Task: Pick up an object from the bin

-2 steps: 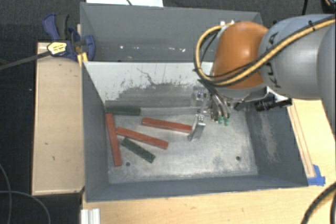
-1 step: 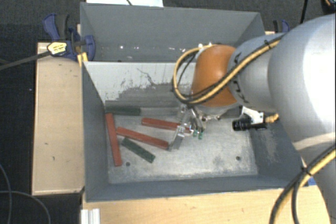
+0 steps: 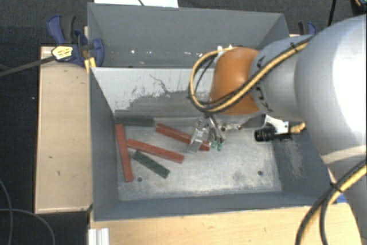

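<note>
Grey metal bin, floor scuffed, with the arm entering from the right under its orange wrist cover.

Camera view: the gripper is down at the floor near the bin's middle, at the right end of a slanted red bar. Whether it is wide, narrow or gripping cannot be told. A second red bar lies just below. A third red bar lies lengthwise along the left wall. One dark green bar sits low left, another dark green bar by the back wall.
</note>
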